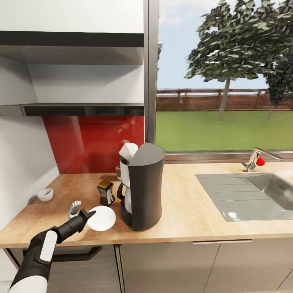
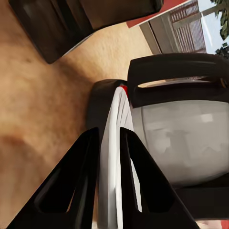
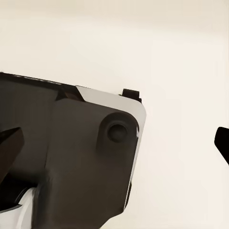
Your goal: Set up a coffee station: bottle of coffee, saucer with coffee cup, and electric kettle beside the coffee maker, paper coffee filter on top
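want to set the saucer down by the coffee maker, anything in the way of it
Nothing visible blocks it. The left gripper holds the saucer by its rim, just left of the coffee maker. The coffee bottle stands behind, apart.

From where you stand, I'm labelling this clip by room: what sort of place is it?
A home kitchen, most likely. A wooden counter holds a steel sink with a tap under a garden window, and a coffee maker stands beside a saucer in the left tool.
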